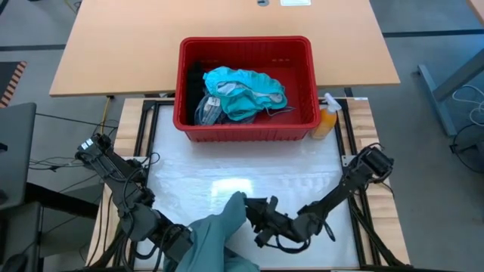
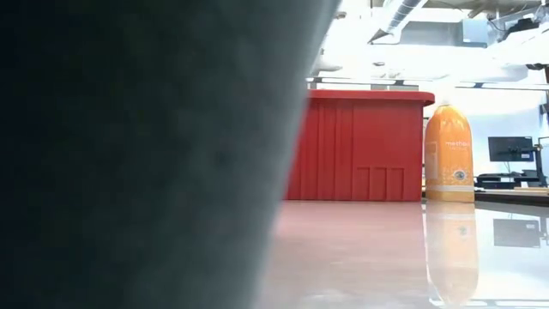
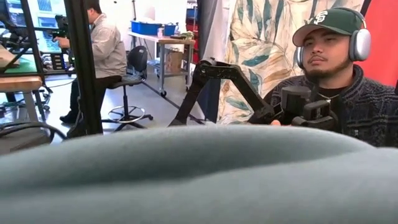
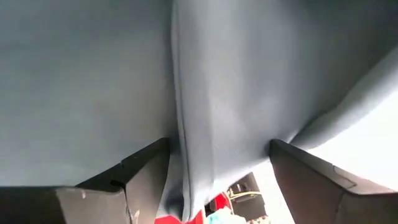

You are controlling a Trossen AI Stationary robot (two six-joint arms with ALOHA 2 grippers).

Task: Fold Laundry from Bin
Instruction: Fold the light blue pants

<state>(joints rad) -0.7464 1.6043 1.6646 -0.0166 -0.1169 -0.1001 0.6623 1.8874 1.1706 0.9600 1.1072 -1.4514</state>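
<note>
A dull grey-green garment (image 1: pixel 219 238) is raised at the table's near edge. It fills the left of the low view (image 2: pixel 146 154) and drapes over my left gripper, hiding it in the left wrist view (image 3: pixel 199 180). My right gripper (image 1: pixel 253 219) stands open just right of the garment. In the right wrist view its fingers (image 4: pixel 140 171) stand on either side of a hanging fold with a seam (image 4: pixel 186 124). The red bin (image 1: pixel 246 39) stands at the far side, holding teal laundry (image 1: pixel 246 91) and darker pieces. My left gripper is shut on the grey-green garment, but the cloth draped over it hides the place of contact. The garment is lifted and hangs down from the gripper toward the table's near edge (image 2: pixel 214 257).
An orange spray bottle (image 1: pixel 327 117) stands upright on the table just right of the bin. The white mat (image 1: pixel 242 166) lies bare between the bin and the grippers. People sit in the room beyond the table (image 3: pixel 329 62).
</note>
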